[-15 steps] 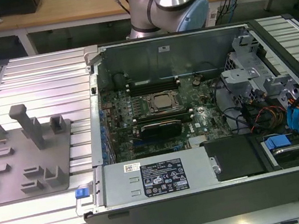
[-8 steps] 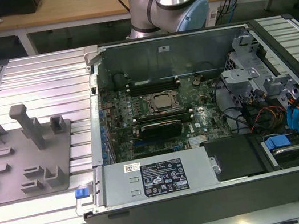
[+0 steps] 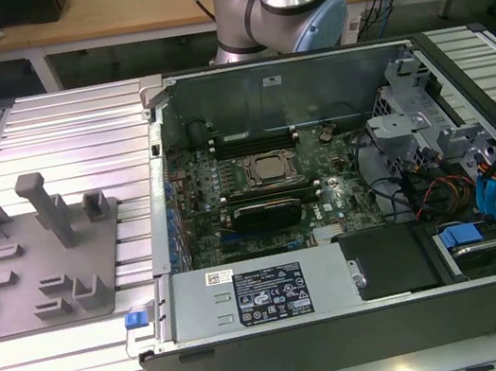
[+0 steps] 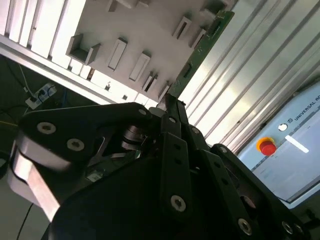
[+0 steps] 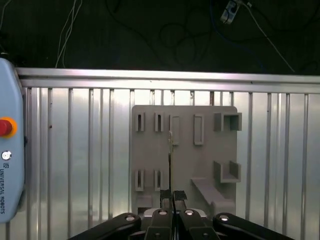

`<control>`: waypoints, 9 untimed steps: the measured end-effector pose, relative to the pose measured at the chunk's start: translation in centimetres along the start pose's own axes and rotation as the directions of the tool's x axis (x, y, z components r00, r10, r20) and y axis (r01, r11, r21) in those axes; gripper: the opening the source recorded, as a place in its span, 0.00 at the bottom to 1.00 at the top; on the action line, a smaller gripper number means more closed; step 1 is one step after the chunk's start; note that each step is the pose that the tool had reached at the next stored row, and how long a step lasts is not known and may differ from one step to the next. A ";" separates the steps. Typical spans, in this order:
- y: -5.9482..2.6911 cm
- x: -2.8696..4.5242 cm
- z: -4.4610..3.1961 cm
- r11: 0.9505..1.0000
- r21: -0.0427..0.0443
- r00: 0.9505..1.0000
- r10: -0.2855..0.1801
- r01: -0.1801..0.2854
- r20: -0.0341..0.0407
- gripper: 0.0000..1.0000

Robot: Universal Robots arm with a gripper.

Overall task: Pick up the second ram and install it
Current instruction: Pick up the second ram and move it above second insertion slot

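Jaws pinch the second ram (image 4: pixel 202 47) (seemingly edge-on) above the grey fixture (image 5: pixel 186 161).

I'm counting one grey fixture (image 3: pixel 42 270), carrying one upright post (image 3: pixel 45 207) — one computer case (image 3: pixel 351 335) is sitting just beside it, on the exterior view's right. One second ram (image 4: pixel 202 47) is hanging over the fixture, pinched by one gripper (image 5: pixel 172 194) — one pendant (image 5: pixel 10 165), one red button (image 5: pixel 4 127), lying near it.

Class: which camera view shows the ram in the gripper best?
The second wrist view: the ram shows its green face and length, jutting from the shut gripper. The first wrist view has the ram edge-on, a thin line against the grey fixture. The exterior view gives the fixture and computer.
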State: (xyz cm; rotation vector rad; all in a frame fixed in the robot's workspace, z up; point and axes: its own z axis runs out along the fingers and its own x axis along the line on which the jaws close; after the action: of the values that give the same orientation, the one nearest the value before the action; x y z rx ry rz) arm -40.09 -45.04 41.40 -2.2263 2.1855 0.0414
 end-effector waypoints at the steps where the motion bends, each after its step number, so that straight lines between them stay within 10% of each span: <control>1: -0.56 0.01 0.00 1.000 -0.001 1.000 0.000 0.000 0.003 0.09; 9: -1.84 0.03 -0.25 1.000 -0.009 1.000 0.001 0.000 0.006 0.09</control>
State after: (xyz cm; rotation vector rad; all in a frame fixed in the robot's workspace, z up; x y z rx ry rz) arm -38.24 -45.04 41.65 -2.2274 2.1875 0.0576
